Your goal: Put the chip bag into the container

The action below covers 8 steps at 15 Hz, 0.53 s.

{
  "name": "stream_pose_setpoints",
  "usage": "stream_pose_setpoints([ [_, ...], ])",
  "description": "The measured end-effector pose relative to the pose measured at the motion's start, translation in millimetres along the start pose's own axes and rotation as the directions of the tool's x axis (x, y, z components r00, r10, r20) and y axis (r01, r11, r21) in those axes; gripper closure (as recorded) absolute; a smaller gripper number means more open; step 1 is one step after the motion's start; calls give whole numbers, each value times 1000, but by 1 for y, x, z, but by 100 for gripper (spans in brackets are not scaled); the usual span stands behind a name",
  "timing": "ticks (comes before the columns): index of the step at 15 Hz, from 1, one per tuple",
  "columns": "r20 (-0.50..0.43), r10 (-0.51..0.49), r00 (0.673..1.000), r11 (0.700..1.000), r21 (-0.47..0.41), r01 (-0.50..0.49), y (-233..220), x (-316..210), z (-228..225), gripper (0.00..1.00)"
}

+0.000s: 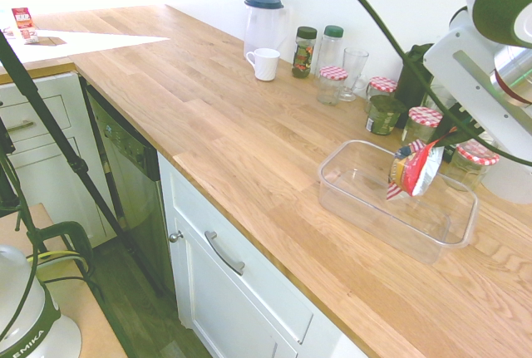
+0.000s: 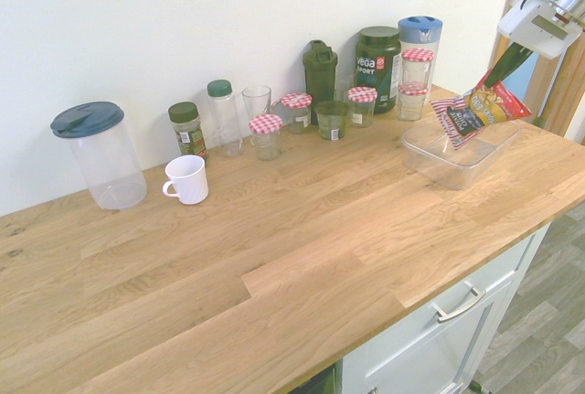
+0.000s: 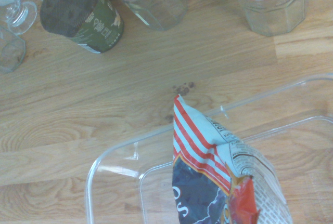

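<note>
White mug [image 2: 187, 179], jars [image 2: 266, 136], perhaps spices [image 2: 186, 129]

Crinkled red-striped foil chip bag [image 1: 417, 169]: suspended, tilted, over container. Clear rectangular plastic tub [image 1: 366, 206]: shallow, upright on wooden counter.

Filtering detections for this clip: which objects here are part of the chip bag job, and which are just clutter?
Job:
- chip bag, hanging from the gripper over the tub
- container, clear, nothing in it yet

Clutter:
- white mug
- lidded pitcher
- jars with red-checked lids
- spice jar
- empty glass
- dark green tub
</note>
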State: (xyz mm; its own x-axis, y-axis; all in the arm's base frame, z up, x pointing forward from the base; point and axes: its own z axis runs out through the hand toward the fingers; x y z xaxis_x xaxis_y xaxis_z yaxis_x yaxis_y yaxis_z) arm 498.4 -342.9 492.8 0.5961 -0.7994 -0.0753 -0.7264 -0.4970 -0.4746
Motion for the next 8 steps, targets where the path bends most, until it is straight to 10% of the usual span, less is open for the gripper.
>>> stream_pose_setpoints([
  [4,12,3,1000,1000,-7,-3,19,3,15,100],
  [5,16,-1,1000,1000,-10,1,23,3,19,0],
  [8,31,1,1000,999,-36,0,32,5,35,0],
])
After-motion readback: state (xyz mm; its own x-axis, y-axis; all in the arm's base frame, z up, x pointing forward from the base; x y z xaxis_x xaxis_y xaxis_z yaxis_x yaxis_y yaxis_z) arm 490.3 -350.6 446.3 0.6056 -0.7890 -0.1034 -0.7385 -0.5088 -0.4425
